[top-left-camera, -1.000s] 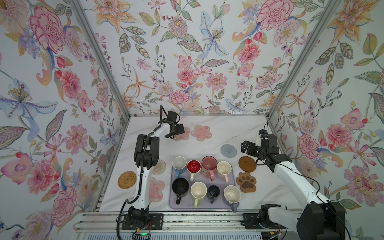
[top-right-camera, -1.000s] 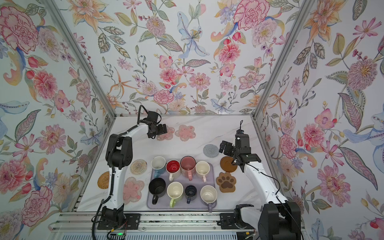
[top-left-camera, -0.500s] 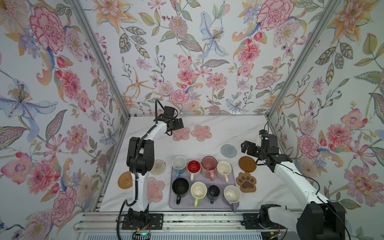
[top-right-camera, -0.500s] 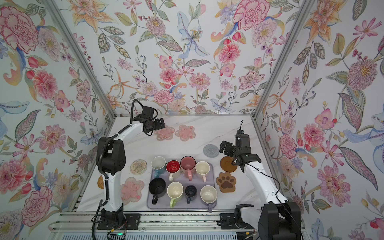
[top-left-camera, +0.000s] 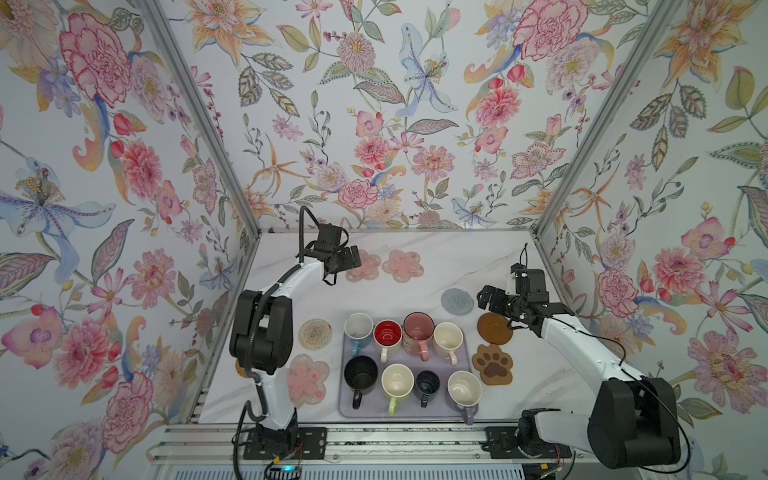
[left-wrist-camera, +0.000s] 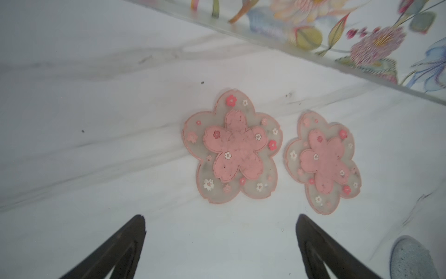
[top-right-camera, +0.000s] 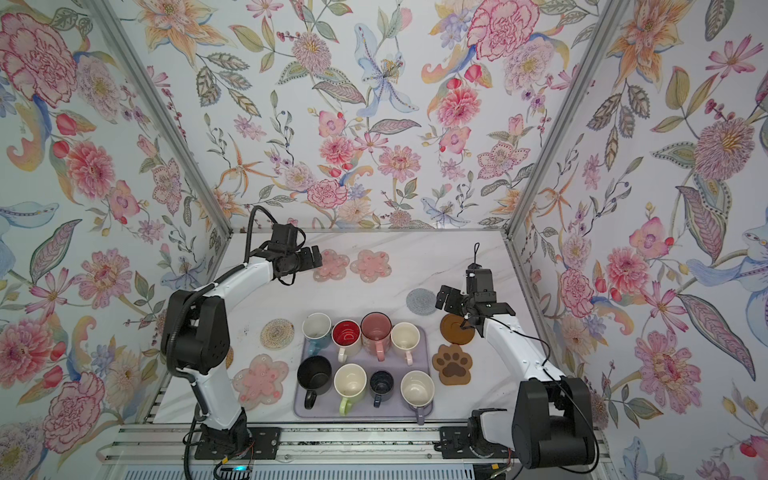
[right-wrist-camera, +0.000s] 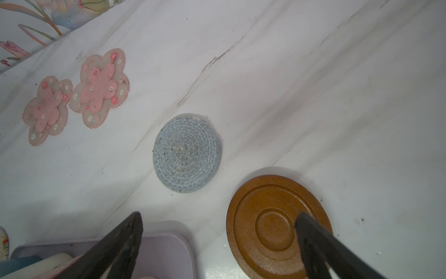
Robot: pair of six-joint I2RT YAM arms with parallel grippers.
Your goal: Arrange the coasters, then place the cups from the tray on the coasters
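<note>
**Eight cups on the tray, both claws wide and empty**

The white marble-pattern desk (top-left-camera: 457,257) carries a lavender tray (top-left-camera: 440,409), flat and rectangular with rounded corners and a low rim, near the front edge in both top views. On it stand the cups (top-left-camera: 397,380), eight glossy handled mugs in two rows of four.

The coasters (top-right-camera: 259,380) lie around the tray. A brown paw-print (top-left-camera: 493,364) and a brown disc (top-left-camera: 494,328) are on its right, and a grey-blue woven round (top-left-camera: 457,301) lies farther back. A beige woven round (top-left-camera: 315,332) and a pink flower (top-left-camera: 308,378) are on its left. Two more pink flowers (top-left-camera: 402,264) lie side by side near the back wall.

Only the top views show all the cups. The right wrist view shows ring grooves in the disc and the spiral cord weave of the grey-blue round. The left wrist view shows a translucent rim, a solid pink centre and tiny blossoms on the far flowers.

The left claw (left-wrist-camera: 220,217) is spread wide and holds nothing, just beside those flowers. The right claw (right-wrist-camera: 218,215) is also wide and empty. In its wrist view one finger (right-wrist-camera: 313,241) crosses the disc and the other the tray corner.
</note>
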